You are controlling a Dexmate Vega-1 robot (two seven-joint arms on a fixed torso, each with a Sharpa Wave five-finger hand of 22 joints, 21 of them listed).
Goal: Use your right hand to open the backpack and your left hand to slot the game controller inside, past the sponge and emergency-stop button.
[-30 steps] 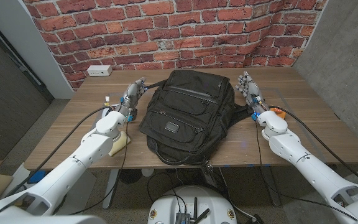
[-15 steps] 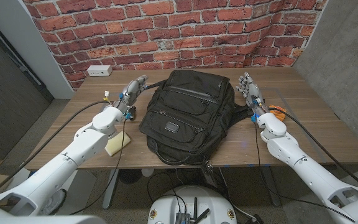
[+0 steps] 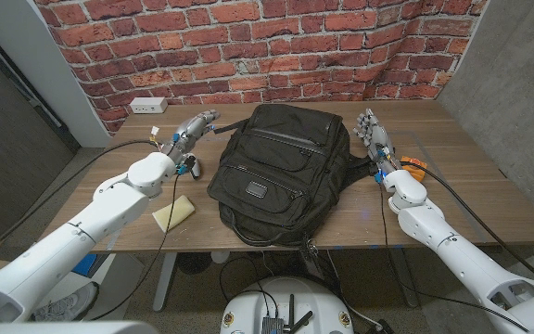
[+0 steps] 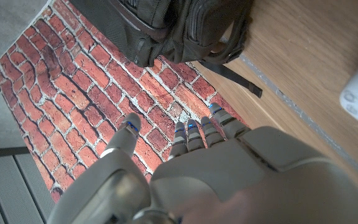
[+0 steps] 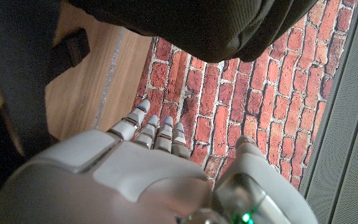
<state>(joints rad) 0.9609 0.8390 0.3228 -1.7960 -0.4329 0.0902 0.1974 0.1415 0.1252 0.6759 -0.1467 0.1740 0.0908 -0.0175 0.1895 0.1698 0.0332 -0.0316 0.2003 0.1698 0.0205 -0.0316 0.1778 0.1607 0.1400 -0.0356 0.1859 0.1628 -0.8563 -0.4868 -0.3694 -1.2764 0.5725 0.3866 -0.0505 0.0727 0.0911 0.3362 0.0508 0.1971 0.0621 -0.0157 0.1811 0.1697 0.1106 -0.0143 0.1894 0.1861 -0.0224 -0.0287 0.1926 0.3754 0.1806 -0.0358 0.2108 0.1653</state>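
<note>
Plain brown wooden surface (image 3: 471, 176) with visible grain, sitting right up against a red brick wall (image 3: 248, 46) with pale mortar lines. White rectangular power strip (image 3: 147, 105) parked at the far left corner, close to the bricks. Small orange bit (image 3: 416, 165) lying out toward the right side, too small to make out properly. Grey concrete wall (image 3: 517, 83) off to the right, dark grey floor (image 3: 7, 167) down on the left.
</note>
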